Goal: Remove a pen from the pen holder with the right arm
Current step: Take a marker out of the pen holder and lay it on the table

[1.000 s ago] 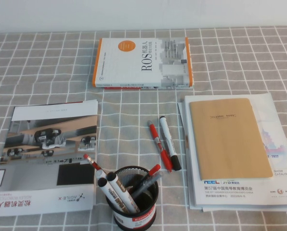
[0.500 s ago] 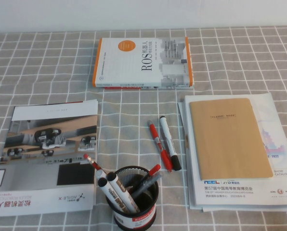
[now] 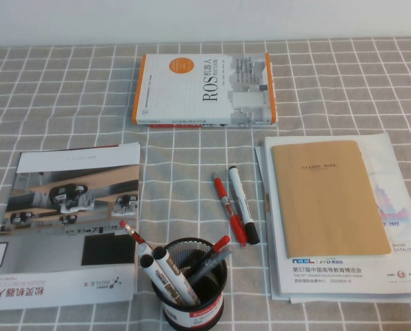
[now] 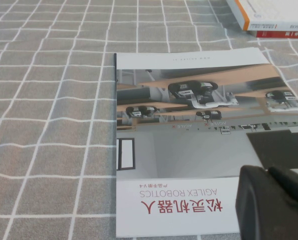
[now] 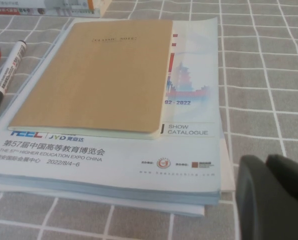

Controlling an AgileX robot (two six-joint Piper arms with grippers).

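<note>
**Right pincer closed and empty, pens in holder**

My right gripper (image 5: 266, 167) hangs just beside a corner of the catalogue stack (image 5: 114, 160), jaws pressed together, holding nothing. My left gripper (image 4: 268, 172) is over a corner of the brochure (image 4: 189, 150), also closed and empty. The pen holder (image 3: 212, 296) stands at the near table edge, between brochure and stack, with several pens (image 3: 165, 272) leaning inside. A red pen (image 3: 228, 207) and a black marker (image 3: 242, 203) lie on the cloth just beyond it.

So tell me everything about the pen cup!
The pen holder is a round black mesh cup with a red-and-white label, upright on the checked cloth, nearest the robot. Markers and pens lean out of it. Neither gripper touches it: left gripper over the brochure, right gripper shut by the paper stack.
</note>
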